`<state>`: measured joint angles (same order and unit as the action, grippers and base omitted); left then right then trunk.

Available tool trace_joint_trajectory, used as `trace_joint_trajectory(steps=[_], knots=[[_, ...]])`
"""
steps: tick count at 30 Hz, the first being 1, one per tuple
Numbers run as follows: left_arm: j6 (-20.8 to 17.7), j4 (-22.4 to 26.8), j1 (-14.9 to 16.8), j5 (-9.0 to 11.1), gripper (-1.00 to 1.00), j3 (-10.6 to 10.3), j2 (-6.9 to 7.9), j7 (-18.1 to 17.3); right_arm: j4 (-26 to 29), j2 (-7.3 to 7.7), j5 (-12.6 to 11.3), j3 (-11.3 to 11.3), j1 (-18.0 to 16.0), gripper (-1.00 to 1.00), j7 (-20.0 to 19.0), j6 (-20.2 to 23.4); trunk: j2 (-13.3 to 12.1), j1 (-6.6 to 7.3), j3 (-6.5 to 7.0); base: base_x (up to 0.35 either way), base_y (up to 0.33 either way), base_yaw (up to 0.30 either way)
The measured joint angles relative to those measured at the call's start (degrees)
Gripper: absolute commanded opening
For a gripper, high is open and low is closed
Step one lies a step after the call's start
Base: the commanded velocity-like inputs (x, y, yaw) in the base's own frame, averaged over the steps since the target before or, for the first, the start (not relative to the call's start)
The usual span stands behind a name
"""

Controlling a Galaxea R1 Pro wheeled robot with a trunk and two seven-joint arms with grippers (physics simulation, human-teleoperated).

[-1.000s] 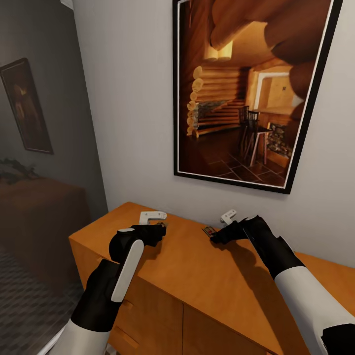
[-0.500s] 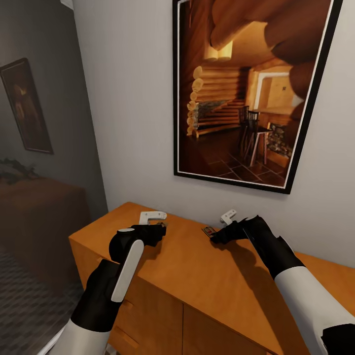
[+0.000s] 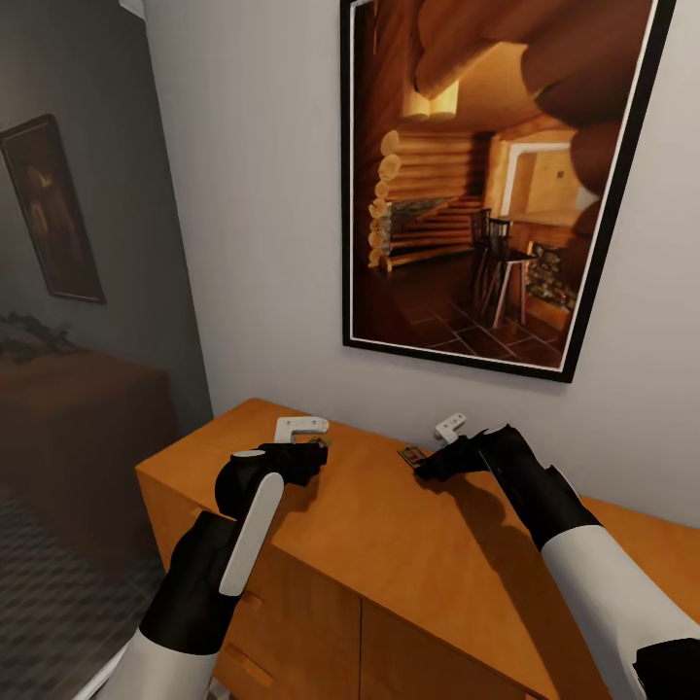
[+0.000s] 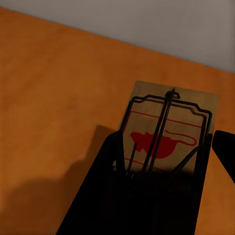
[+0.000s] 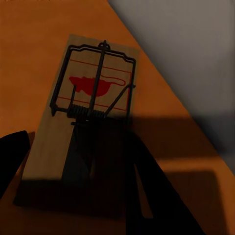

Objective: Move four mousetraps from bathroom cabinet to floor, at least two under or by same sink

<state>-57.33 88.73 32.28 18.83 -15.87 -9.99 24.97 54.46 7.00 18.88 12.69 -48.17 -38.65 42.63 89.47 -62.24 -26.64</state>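
- One mousetrap (image 4: 169, 129) lies flat on the cabinet (image 3: 428, 554) top near the far wall; in the left wrist view its pale board shows a red mouse print and a thin black wire frame.
- The left gripper (image 3: 319, 450) sits over this trap: its dark fingers (image 4: 105, 171) stand apart with the trap's near end between them. I cannot tell whether they touch the board.
- In the head view this trap is only a small dark edge at the left gripper's tip.
- A second mousetrap (image 5: 83, 112) lies flat further right on the same cabinet top, also near the wall; in the head view it is a small dark rectangle (image 3: 410, 455).
- The right gripper (image 3: 424, 469) is at this trap's near end. One dark finger (image 5: 152, 196) lies over or beside the board and the other shows at the picture's edge, so the fingers are spread; whether they grip it I cannot tell.
- The cabinet is orange-brown with a smooth top and plain door fronts, standing against a white wall (image 3: 262, 194).
- A large framed picture (image 3: 486, 175) of a log-cabin room hangs on the wall above the cabinet.
- Far left, a darker room holds a smaller framed picture (image 3: 51, 209).
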Motion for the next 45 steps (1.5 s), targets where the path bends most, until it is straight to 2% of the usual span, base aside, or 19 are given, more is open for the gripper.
trace_joint_trajectory(steps=[14,25,28,45], knots=[[0.1,-1.0,0.0,-0.2,-1.0,0.1,0.0,0.0,0.0,-0.01,0.0,0.0,0.0,-1.0,0.0,0.0,0.0,0.0,0.0,0.0,0.0,0.0],[0.2,-1.3,0.0,-0.4,-1.0,0.0,0.0,0.0,-2.6,-0.03,-0.4,0.0,0.0,-1.0,0.0,0.0,-4.4,2.41,1.97,0.0,0.0,0.0],[0.2,-1.3,0.0,-0.3,-1.0,0.0,0.0,-0.2,-2.7,-0.04,0.4,0.0,0.1,-1.0,0.0,0.0,-5.6,3.06,2.5,0.0,0.0,0.0],[0.2,-1.3,0.0,-0.2,-1.0,0.1,0.0,-0.4,-2.7,-0.07,0.4,0.0,0.1,-1.0,0.0,-0.1,-12.4,6.8,5.55,0.0,0.002,0.0]])
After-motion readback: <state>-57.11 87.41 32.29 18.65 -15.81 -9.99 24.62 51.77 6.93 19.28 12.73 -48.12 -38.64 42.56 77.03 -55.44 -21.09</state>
